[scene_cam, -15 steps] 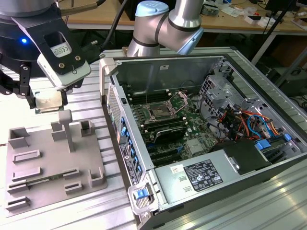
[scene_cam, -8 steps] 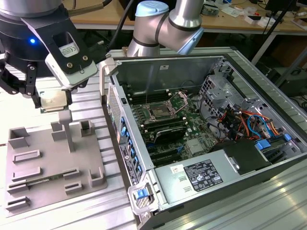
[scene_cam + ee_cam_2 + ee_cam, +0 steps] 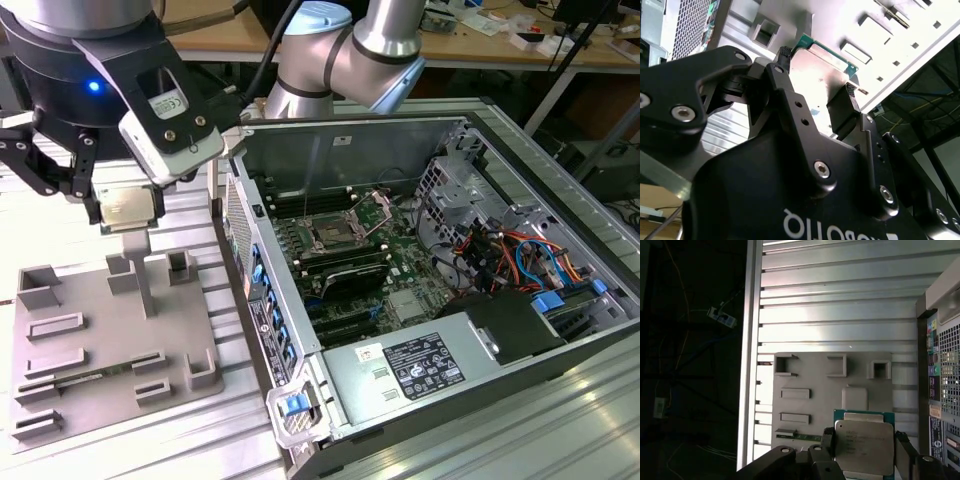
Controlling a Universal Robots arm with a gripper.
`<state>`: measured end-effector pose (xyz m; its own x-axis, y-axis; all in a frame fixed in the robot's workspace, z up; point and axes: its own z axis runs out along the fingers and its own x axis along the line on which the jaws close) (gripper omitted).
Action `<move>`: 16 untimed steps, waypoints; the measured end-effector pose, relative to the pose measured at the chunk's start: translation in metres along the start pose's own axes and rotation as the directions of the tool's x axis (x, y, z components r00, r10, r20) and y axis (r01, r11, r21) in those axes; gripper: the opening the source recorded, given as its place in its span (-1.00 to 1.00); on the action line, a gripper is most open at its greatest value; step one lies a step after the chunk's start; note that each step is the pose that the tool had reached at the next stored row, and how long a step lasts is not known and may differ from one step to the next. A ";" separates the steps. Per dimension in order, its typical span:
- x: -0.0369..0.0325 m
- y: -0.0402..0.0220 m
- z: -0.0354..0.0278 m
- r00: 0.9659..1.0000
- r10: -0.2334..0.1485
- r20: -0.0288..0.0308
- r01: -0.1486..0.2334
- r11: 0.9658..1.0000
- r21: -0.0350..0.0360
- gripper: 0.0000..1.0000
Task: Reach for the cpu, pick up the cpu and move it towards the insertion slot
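Observation:
In the exterior view my gripper (image 3: pixel 128 209) is shut on the cpu (image 3: pixel 131 205), a flat silvery square chip held level above the far part of the grey plastic tray (image 3: pixel 90 360). The first wrist view looks down on the cpu (image 3: pixel 863 446) clamped between two black fingers (image 3: pixel 828 441), with the tray (image 3: pixel 810 375) below it. The second wrist view shows the cpu (image 3: pixel 816 75) with a green edge between the fingertips (image 3: pixel 846 104). The insertion slot (image 3: pixel 328 236), a dark socket with a shiny frame, lies on the motherboard inside the open case, towards the exterior view's right of the gripper.
The open computer case (image 3: pixel 255 215) has a raised side wall between the tray and the motherboard. Long black memory slots (image 3: pixel 352 275), a small silver heatsink (image 3: pixel 408 305), a power supply (image 3: pixel 425 365) and coloured cables (image 3: pixel 500 255) sit inside. Everything rests on a slatted aluminium table (image 3: pixel 190 210).

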<state>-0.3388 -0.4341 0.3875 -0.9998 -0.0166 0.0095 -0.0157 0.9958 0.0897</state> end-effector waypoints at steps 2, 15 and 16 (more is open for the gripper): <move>-0.0023 0.0000 0.0000 1.000 0.000 0.000 0.000 1.000 0.000 0.09; -0.0060 0.0003 -0.0043 1.000 0.000 0.000 0.000 1.000 0.000 0.09; -0.0063 0.0003 -0.0043 1.000 0.000 0.000 0.000 1.000 0.000 0.09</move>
<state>-0.3325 -0.4341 0.3918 -0.9998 -0.0166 0.0095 -0.0157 0.9958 0.0898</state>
